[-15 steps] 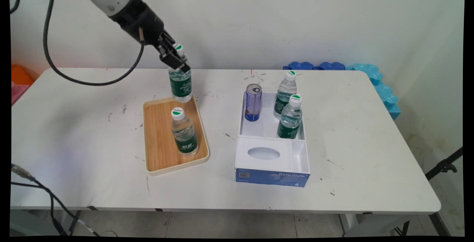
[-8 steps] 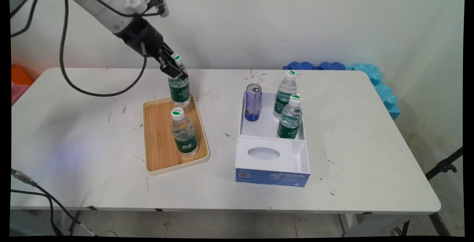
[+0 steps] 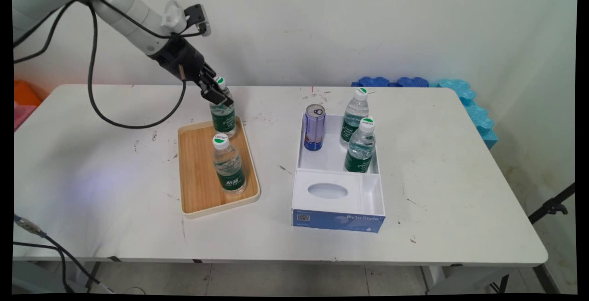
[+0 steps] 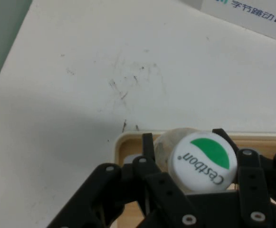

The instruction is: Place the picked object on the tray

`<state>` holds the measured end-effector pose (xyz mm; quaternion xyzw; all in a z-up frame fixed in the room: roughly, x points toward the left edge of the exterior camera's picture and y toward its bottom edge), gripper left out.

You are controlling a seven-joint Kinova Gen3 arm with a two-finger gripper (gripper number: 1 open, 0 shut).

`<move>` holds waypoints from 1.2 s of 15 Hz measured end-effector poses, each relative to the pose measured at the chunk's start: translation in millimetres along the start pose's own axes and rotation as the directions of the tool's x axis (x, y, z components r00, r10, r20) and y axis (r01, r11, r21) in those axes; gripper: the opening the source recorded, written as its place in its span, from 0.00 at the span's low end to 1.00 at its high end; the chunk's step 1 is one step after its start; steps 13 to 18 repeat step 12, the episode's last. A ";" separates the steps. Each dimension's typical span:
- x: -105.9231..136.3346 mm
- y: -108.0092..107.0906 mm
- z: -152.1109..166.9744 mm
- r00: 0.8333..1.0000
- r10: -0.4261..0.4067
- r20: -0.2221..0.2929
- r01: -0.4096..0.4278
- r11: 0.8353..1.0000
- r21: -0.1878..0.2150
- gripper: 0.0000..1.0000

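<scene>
My gripper [image 3: 216, 93] is shut on the neck of a clear water bottle [image 3: 223, 118] with a green label and a white and green cap [image 4: 204, 161]. The bottle stands upright at the far end of the wooden tray [image 3: 195, 176]; whether its base touches the tray I cannot tell. A second, alike bottle [image 3: 228, 166] stands further forward on the same tray. In the hand view the black fingers [image 4: 147, 142] flank the bottle just under its cap, with the tray's corner [image 4: 120, 141] below.
To the right stands a white box [image 3: 338, 218] with a blue front, holding a can [image 3: 314, 127] and two water bottles [image 3: 355, 117] [image 3: 361, 147]; its near part has an oval opening [image 3: 327, 191]. Blue foam pieces [image 3: 464, 96] lie at the far right corner.
The gripper has come down with the bottle, from above the tray's far edge to its far end. The rest stands as before.
</scene>
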<state>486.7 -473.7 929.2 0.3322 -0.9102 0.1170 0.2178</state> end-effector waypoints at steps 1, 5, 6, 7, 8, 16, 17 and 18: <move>-1.5 -1.2 2.5 1.000 0.000 -0.003 0.000 1.000 0.000 0.00; -8.8 -5.3 11.7 1.000 -0.001 -0.011 0.001 1.000 -0.001 0.00; -10.0 -6.0 13.2 1.000 -0.001 -0.013 0.001 1.000 -0.001 0.00; -10.9 -6.5 14.6 1.000 -0.001 -0.016 0.001 1.000 -0.002 1.00; -11.7 -7.0 15.8 1.000 0.000 -0.019 0.000 1.000 -0.002 1.00; -13.0 -7.8 18.1 0.999 0.007 -0.034 -0.007 1.000 -0.004 1.00; -13.0 -7.8 18.1 0.999 0.007 -0.034 -0.007 1.000 -0.004 1.00; -13.0 -7.8 18.1 0.999 0.007 -0.034 -0.007 1.000 -0.004 1.00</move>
